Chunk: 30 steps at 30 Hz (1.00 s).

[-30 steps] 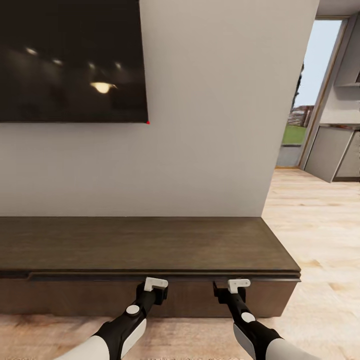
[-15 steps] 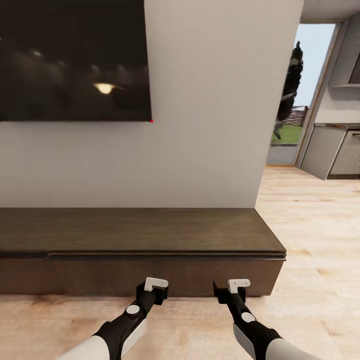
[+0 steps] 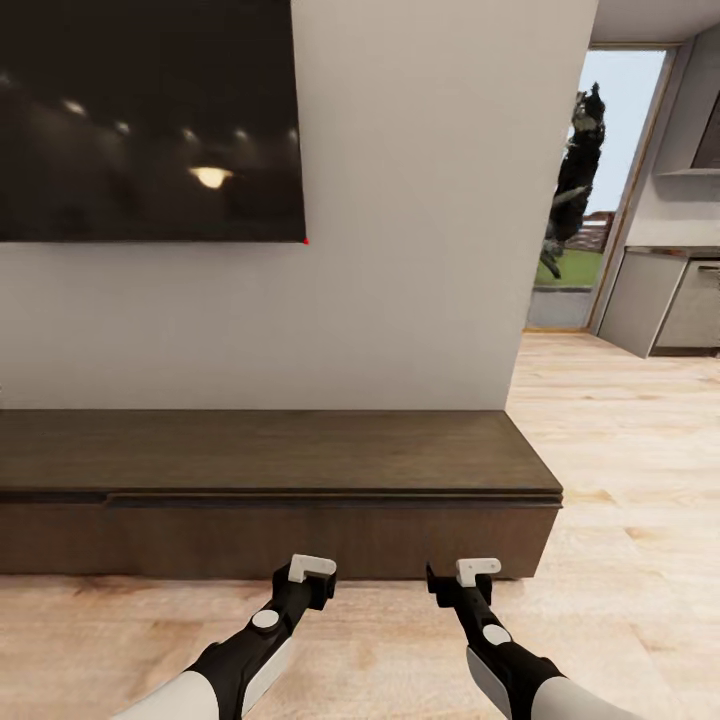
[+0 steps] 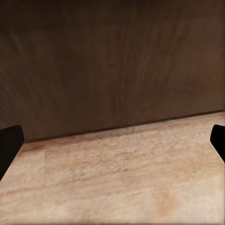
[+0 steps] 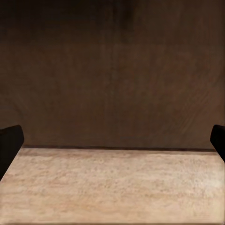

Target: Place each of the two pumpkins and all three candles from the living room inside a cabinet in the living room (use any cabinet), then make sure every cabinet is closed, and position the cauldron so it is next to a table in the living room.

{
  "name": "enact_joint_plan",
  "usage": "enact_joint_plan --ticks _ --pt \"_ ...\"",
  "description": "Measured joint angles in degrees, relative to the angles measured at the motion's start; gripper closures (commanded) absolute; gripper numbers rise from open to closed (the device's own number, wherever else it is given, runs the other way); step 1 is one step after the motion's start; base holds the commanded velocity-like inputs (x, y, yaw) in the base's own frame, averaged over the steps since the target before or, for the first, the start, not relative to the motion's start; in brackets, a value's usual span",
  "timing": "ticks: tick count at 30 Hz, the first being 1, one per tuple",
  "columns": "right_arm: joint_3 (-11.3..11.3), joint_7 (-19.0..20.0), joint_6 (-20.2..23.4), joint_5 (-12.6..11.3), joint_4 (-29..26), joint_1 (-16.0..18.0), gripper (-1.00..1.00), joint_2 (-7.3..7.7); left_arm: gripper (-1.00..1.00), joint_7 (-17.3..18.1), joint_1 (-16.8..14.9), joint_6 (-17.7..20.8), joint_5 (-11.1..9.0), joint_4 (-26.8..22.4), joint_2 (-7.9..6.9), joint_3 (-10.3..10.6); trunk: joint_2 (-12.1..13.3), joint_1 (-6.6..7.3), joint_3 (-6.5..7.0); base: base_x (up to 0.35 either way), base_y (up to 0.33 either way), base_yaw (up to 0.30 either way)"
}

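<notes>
Both sets of jaws are spread wide and hold nothing. From where I stand, the left gripper (image 3: 312,572) sits at about 6 o'clock and the right gripper (image 3: 470,575) at about 5 o'clock, both low over the wooden floor (image 3: 620,560). Just past them, toward 12 o'clock, is the cabinet (image 3: 270,455), long, low and dark brown. Its drawer fronts look shut and its top is bare.

I see no pumpkins, candles or cauldron here, so I can't say if any are put away. My guess is the robot is between jobs, with the cabinet closed.

From the head I can see the big dark TV (image 3: 150,120) and a doorway (image 3: 600,190) at 2 o'clock. Each wrist camera looks close at the cabinet front (image 4: 112,61) where it meets the floor, with black fingertips (image 5: 10,143) far apart.
</notes>
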<state>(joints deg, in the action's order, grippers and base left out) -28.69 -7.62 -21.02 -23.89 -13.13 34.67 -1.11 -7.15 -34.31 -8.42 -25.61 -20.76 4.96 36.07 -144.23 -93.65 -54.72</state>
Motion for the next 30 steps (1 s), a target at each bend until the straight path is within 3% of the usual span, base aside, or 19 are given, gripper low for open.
enact_joint_plan --ticks 5,14,24,30 --pt "0.00 0.00 0.00 0.00 -0.03 0.00 -1.00 0.03 -1.00 0.05 0.00 0.08 -0.07 -0.01 -0.07 0.00 0.00 0.00 0.00 -0.011 0.000 0.000" --pt "0.06 -0.02 0.03 -0.10 -0.16 0.00 -1.00 0.09 -1.00 0.08 0.01 0.97 -0.11 0.12 -0.07 -0.15 0.11 0.24 1.99 -0.002 0.000 0.000" --pt "0.48 -0.39 0.26 -0.31 -0.62 -0.15 -1.00 -0.12 -1.00 0.25 -0.01 7.73 -0.50 0.12 -0.09 -0.46 0.25 0.50 4.21 0.000 0.000 0.000" --pt "6.72 -0.23 4.10 -0.20 -0.74 -0.23 -1.00 -0.26 -1.00 0.26 -0.02 11.93 -0.66 0.23 -0.08 -0.58 0.33 0.65 5.54 0.000 0.000 0.000"
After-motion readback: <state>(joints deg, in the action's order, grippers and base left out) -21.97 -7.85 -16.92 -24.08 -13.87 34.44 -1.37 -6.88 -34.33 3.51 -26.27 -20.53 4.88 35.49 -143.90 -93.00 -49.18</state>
